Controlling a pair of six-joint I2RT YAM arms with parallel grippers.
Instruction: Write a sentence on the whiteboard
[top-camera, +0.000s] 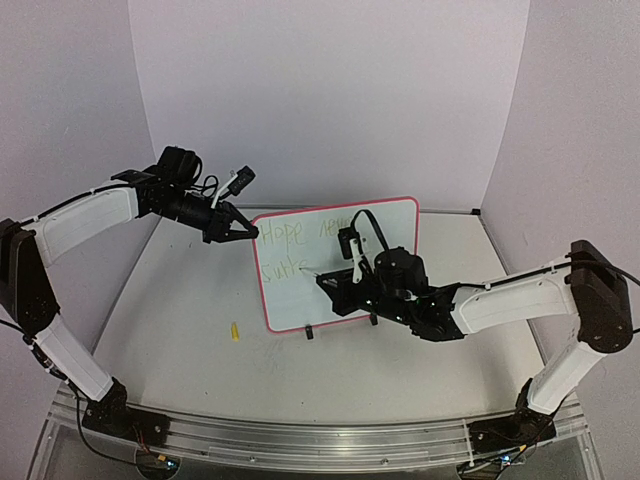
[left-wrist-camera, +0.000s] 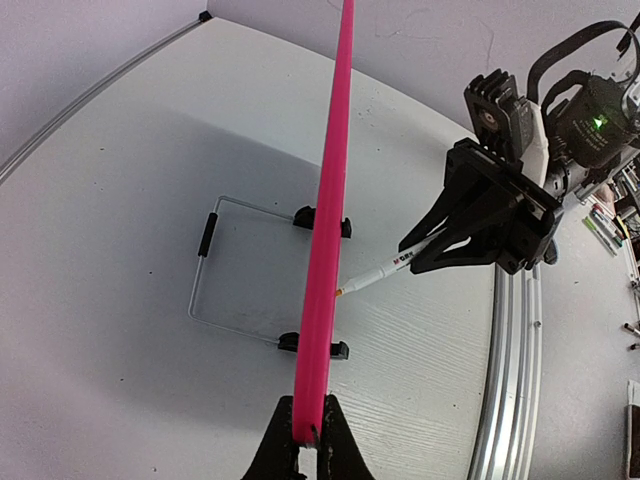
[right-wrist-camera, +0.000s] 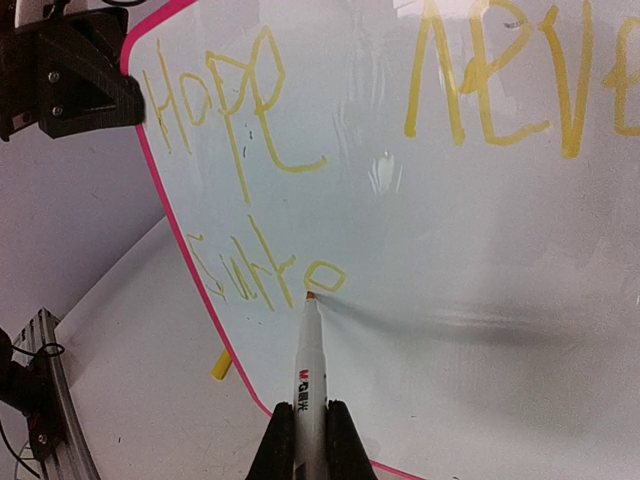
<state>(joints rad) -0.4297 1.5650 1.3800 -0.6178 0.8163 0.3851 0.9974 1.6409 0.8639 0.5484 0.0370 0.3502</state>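
Note:
The whiteboard with its pink frame stands upright on two black clip feet mid-table. My left gripper is shut on the frame's upper left corner; in the left wrist view the frame runs edge-on up from my left gripper. My right gripper is shut on a white marker, whose tip touches the board just under a small yellow loop. The sentence reads "Hope neve" on the top line and a few unclear letters below it, in yellow.
A yellow marker cap lies on the table left of the board, also seen in the right wrist view. A wire stand props the board from behind. An aluminium rail runs along the near table edge.

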